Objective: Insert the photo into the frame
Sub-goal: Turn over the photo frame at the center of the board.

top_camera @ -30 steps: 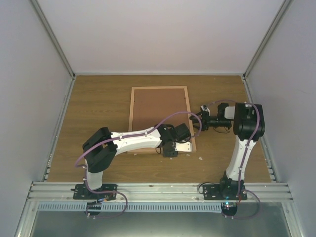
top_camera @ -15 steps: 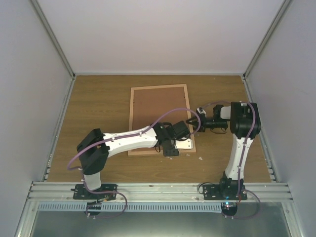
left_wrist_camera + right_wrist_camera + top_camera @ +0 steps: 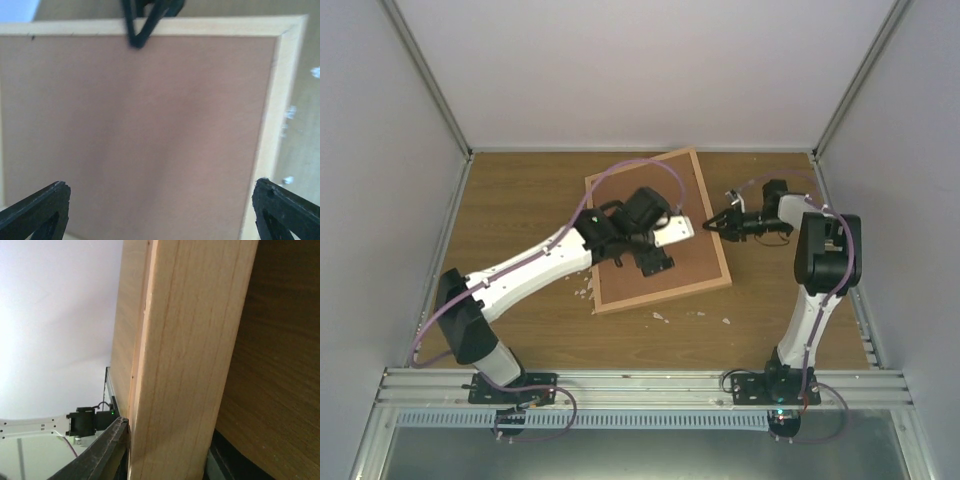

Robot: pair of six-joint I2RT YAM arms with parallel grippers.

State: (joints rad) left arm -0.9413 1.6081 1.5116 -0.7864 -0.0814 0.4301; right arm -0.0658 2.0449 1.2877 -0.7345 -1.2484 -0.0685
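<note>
Two claws meet at the frame (image 3: pixel 185 350), which lies skewed at the middle of the tabletop (image 3: pixel 520 200). The right claw (image 3: pixel 713 223) pinches its right-hand rail. The left claw (image 3: pixel 160 186) hangs wide open, holding nothing, above the brown backing (image 3: pixel 140 130).

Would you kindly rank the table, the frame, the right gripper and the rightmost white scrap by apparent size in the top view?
Largest to smallest:
1. table
2. frame
3. right gripper
4. scrap
The gripper may sit nearer the camera than the rest, yet the gaps are wide enough that the order holds.
</note>
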